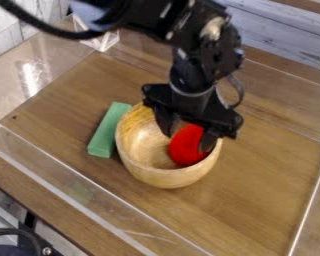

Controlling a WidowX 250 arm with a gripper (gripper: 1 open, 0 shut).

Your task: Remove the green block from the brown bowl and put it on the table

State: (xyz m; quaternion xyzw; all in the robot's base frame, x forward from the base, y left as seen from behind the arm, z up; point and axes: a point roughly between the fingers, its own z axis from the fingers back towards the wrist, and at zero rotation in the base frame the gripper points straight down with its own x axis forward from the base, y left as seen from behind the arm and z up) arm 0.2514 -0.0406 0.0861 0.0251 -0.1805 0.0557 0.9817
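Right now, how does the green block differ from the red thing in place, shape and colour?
The green block lies flat on the table, against the outside of the brown bowl; the red thing sits inside the bowl, under the gripper. The block is flat and rectangular; the red thing is rounded. Both are small and plain-coloured.

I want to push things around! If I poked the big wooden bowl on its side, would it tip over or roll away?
Probably neither. The brown bowl looks wide and low with thick walls, so it likely just slides on the smooth table. It sits upright on its base, so rolling seems unlikely. The green block lies right against one side and might get shoved along.
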